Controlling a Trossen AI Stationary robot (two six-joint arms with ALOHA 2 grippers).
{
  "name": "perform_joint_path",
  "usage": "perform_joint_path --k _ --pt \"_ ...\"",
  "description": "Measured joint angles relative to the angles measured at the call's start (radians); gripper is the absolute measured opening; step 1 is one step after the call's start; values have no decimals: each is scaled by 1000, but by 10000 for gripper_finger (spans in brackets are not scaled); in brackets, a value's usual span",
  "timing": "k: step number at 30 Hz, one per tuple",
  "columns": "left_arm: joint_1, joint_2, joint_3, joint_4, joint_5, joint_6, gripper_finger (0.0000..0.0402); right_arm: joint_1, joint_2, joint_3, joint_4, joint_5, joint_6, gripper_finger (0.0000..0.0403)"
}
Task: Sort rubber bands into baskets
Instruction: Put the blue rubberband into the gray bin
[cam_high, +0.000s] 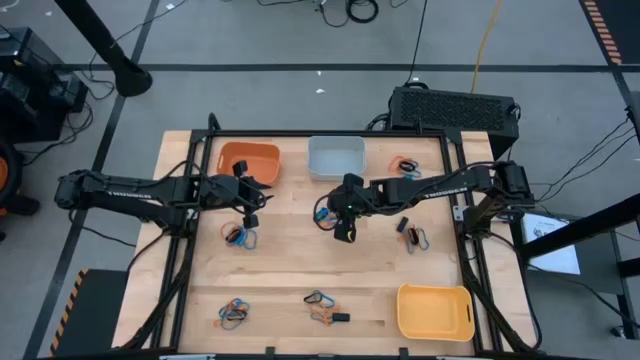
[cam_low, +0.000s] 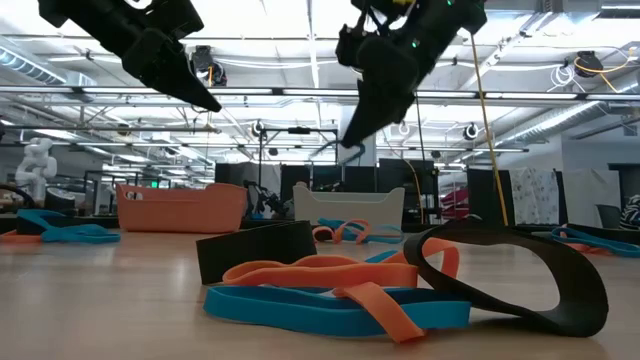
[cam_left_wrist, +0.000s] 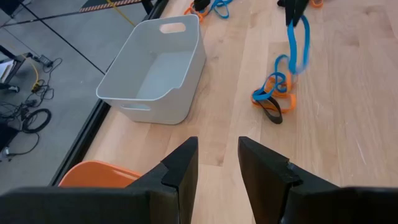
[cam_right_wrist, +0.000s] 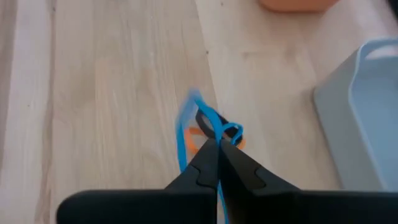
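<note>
A thin blue elastic rubber band (cam_right_wrist: 186, 134) is pinched in the closed right gripper (cam_right_wrist: 217, 149), at the table's centre, at seven o'clock from the pale blue-grey plastic basket (cam_high: 336, 157). Orange and black bands could be dragged along, being tangled beneath. The left gripper (cam_left_wrist: 217, 155) hangs part-open, holding nothing.

We're in a big open robotics lab: rows of ceiling strip lights (cam_low: 250, 60), a white humanoid robot (cam_low: 36, 165) in the background, cables (cam_high: 352, 10) trailing over grey floor, hazard tape (cam_high: 602, 25) beyond the wooden surface (cam_high: 290, 265).
</note>
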Motion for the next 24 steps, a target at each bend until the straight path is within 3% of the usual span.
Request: perform_joint_path --k 2,8,11,13,17,19,24 --pt "0 0 0 0 0 0 123 0 -2 28 -25 26 -24 1" --pt "0 0 0 0 0 22 123 -43 -2 63 -17 233 -118 1" --pt "-2 0 0 1 -46 75 123 -98 -2 63 10 262 -137 0" --pt "-1 -1 0 5 -143 115 123 -142 0 63 21 262 -138 0" --pt "0 -1 0 4 -467 143 123 -228 11 62 40 259 -138 0" --pt "5 -4 0 -5 -540 125 123 -266 10 62 58 254 -134 0" --pt "74 -35 -11 -38 -392 124 123 -339 10 63 68 174 -130 1"
